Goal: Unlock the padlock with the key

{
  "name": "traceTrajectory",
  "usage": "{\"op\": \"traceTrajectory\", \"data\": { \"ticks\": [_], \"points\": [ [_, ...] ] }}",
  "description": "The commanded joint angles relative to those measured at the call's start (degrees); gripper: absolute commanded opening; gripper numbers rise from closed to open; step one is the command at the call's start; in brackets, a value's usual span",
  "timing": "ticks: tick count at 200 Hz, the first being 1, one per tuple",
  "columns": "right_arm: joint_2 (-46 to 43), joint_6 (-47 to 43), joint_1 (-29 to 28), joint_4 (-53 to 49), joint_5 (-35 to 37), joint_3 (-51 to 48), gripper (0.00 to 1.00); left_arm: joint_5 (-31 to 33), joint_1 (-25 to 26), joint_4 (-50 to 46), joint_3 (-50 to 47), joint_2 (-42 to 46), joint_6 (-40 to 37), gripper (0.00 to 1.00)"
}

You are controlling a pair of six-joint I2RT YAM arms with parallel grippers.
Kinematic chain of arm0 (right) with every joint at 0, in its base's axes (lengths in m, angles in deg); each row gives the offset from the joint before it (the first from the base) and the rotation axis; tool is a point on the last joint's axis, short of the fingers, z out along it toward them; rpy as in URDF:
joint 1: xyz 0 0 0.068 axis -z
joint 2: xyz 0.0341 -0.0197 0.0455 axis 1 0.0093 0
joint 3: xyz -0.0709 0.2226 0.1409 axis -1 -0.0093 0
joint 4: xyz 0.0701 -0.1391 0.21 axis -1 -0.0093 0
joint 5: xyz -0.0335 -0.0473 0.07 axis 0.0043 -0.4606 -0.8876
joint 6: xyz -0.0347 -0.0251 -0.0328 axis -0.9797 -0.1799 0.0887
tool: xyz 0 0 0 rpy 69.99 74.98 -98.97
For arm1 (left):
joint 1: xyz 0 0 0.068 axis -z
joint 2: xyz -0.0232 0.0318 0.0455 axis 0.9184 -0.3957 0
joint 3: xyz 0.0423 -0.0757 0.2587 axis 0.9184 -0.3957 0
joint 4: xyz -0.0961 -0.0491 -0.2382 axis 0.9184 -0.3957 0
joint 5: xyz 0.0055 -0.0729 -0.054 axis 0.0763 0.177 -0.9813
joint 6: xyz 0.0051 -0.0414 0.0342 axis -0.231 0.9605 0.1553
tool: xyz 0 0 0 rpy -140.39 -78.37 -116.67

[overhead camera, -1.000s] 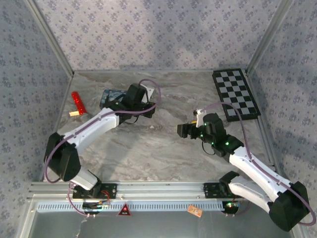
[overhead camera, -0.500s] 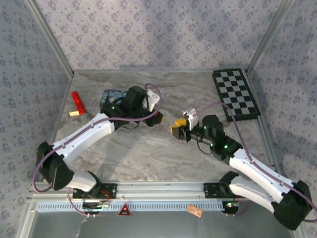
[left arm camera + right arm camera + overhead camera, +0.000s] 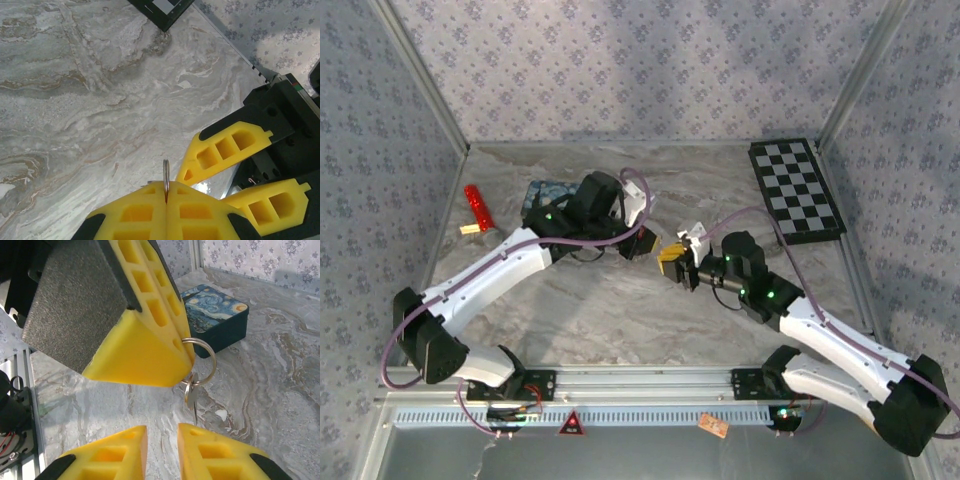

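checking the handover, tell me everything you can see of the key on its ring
The key is small and silvery, apparently metal, hanging blade-down from a thin split ring. The ring is pinched between the shut yellow fingers of the left gripper, with part of its loop sticking out. The key dangles above the marble table, its tip close to the right gripper, whose jaws stand slightly apart; contact cannot be told. Its teeth are too small to see.
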Motion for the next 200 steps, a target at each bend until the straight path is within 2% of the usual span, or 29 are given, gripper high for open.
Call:
{"op": "traceTrajectory", "data": {
  "ticks": [1, 52, 121, 162, 178, 200],
  "points": [
    [-0.4, -2.3, -0.5, 1.1, 2.2, 1.6, 0.23, -1.6, 0.5, -1.7, 2.3, 0.2, -1.6, 0.0],
    [-1.0, -3.0, -0.8, 1.5, 5.3, 1.3, 0.16, -2.2, 0.9, -2.4, 2.7, -0.3, -2.0, 0.0],
    [-0.9, -3.0, -1.4, 2.0, 5.1, 1.4, 0.15, -1.9, 1.7, -3.2, 3.6, -1.8, -2.2, 0.0],
    [-1.2, -3.1, -1.6, 2.2, 5.5, 1.4, 0.07, -2.3, 2.1, -3.6, 3.8, -2.2, -2.4, 0.0],
    [-1.1, -2.9, -1.7, 2.2, 4.3, 1.4, 0.08, -2.2, 2.1, -3.9, 3.9, -2.4, -2.4, 0.0],
    [-0.8, -2.9, -1.7, 1.9, 3.0, 1.3, 0.17, -2.0, 2.1, -3.7, 3.7, -2.3, -2.3, 0.0]
  ]
}}
